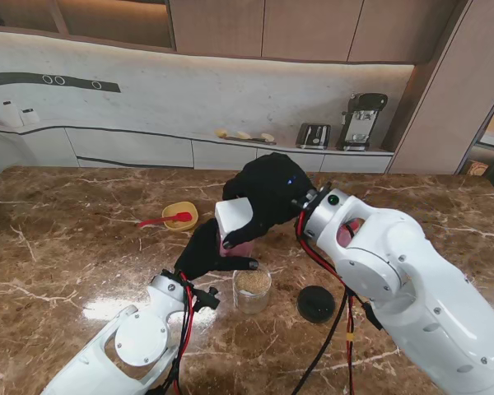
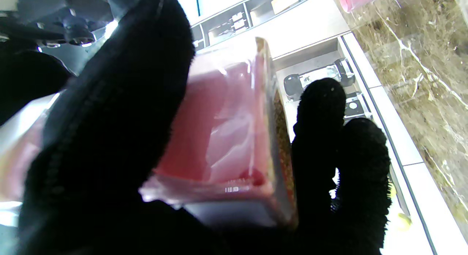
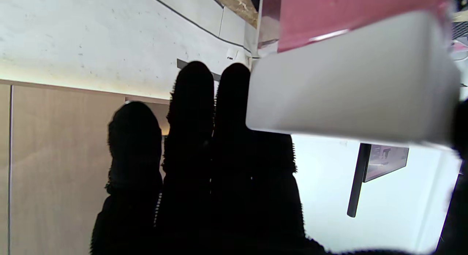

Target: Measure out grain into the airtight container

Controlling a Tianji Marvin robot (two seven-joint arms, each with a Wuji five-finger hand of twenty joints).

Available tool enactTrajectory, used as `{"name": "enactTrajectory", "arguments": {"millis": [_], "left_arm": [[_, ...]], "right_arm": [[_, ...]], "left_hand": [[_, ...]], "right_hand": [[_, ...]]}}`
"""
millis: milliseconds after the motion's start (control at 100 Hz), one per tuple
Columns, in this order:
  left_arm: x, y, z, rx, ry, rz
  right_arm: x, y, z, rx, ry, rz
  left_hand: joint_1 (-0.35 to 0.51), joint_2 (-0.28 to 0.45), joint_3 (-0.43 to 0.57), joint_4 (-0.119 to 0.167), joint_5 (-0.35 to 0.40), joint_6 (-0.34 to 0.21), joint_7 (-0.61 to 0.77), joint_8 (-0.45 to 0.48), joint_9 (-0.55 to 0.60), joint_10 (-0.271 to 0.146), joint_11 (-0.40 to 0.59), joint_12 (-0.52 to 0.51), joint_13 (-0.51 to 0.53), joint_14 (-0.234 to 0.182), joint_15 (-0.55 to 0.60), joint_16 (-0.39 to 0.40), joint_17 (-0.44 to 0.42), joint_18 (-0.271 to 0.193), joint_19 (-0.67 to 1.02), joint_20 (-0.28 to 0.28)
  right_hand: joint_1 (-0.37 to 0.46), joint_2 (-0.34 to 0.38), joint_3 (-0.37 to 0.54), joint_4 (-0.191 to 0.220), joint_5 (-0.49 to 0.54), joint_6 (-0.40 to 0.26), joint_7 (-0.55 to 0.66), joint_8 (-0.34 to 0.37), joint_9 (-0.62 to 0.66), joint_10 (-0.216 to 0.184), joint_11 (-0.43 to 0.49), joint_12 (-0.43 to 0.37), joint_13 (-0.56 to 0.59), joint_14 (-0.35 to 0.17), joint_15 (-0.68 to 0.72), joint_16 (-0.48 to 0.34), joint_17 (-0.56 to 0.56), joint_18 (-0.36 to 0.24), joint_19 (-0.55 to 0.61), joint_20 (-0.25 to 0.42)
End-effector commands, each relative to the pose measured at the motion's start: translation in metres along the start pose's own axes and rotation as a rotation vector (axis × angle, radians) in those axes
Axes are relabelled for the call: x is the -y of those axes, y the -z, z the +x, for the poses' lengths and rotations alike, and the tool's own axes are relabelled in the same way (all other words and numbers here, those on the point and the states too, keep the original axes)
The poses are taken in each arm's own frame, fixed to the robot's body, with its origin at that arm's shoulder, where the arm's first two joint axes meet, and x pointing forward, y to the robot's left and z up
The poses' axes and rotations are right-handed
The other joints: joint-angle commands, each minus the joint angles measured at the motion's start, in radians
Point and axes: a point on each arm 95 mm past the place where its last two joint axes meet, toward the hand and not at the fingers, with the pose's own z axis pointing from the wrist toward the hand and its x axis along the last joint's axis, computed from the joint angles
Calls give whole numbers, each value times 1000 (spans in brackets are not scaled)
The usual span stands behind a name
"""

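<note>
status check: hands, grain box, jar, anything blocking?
Left hand and right hand both shut on the pink grain box, tipped over the glass jar. Jar open, some grain inside. Black lid lies right of it; nothing blocking.

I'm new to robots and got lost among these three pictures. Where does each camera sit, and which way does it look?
Stand view: above the shoulders, looking down at the marble table; both arms show.
Left wrist view: along the left robot hand, which grips the pink container.
Right wrist view: along the right robot hand, fingers against the container's white base.
Shared: all three show the pink container, held above the glass jar.
</note>
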Motion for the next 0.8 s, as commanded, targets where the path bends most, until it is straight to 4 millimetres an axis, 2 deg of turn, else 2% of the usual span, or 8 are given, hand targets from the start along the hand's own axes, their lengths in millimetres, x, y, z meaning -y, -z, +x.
{"name": "enactTrajectory", "arguments": {"millis": [0,130,270,330,460,580,670,790], "left_arm": [[-2,-1,4,-14,6,1],[-2,0,4,-14,6,3],[-2,0,4,-14,6,5],[-2,0,4,-14,5,5],[-2,1,4,-12,5,5],[-2,1,4,-11,5,3],[-2,0,4,-11,5,1],[-3,0,4,-12,5,-3]], "right_arm": [[16,0,1,24,-14,32],[20,-2,4,51,4,-10],[23,-3,7,102,2,-56],[23,-3,7,102,2,-56],[18,4,6,70,6,4],[12,10,6,29,-18,102],[9,13,6,2,-56,163],[7,13,9,-19,-97,223]], "left_hand": [[177,472,278,-23,219,-217,216,36,86,-80,72,15,21,-70,5,6,-1,-21,21,12],[177,472,278,-23,220,-213,212,34,86,-81,71,14,24,-69,6,5,0,-21,22,12],[176,472,279,-23,222,-212,205,30,88,-80,70,14,24,-69,5,5,0,-21,22,12],[176,472,279,-23,222,-214,204,29,89,-82,70,14,25,-70,5,5,1,-21,22,13],[174,471,279,-23,224,-215,205,29,89,-84,70,14,25,-71,5,4,1,-20,22,12],[175,472,279,-23,222,-215,205,29,89,-84,70,14,24,-71,5,4,2,-22,22,12],[175,472,279,-24,222,-216,206,29,89,-85,70,14,24,-72,4,4,2,-22,22,12],[175,472,280,-24,222,-212,210,30,88,-84,70,15,24,-73,4,4,2,-22,22,12]], "right_hand": [[101,112,113,76,175,-64,241,26,83,3,53,11,68,7,39,13,41,17,82,-24],[133,118,107,90,270,-71,319,-4,190,16,91,11,164,26,116,8,126,23,175,-58],[152,139,100,99,290,-69,446,-42,224,34,191,-3,196,42,236,11,213,31,253,-97],[134,144,100,95,271,-72,385,-102,203,24,125,-53,181,35,154,-42,162,17,216,-121],[66,148,122,83,-118,-55,-19,-105,-157,-5,-132,-92,-118,-12,-197,-68,-114,10,-92,-121],[48,114,135,76,-462,-17,-276,-176,-477,6,-279,-191,-295,0,-377,-127,-192,26,-267,-128],[91,69,129,70,-559,2,-338,-189,-581,21,-299,-232,-336,20,-444,-162,-183,32,-345,-143],[218,36,58,74,-541,39,-280,-145,-565,40,-247,-227,-272,25,-424,-154,-103,19,-337,-161]]}}
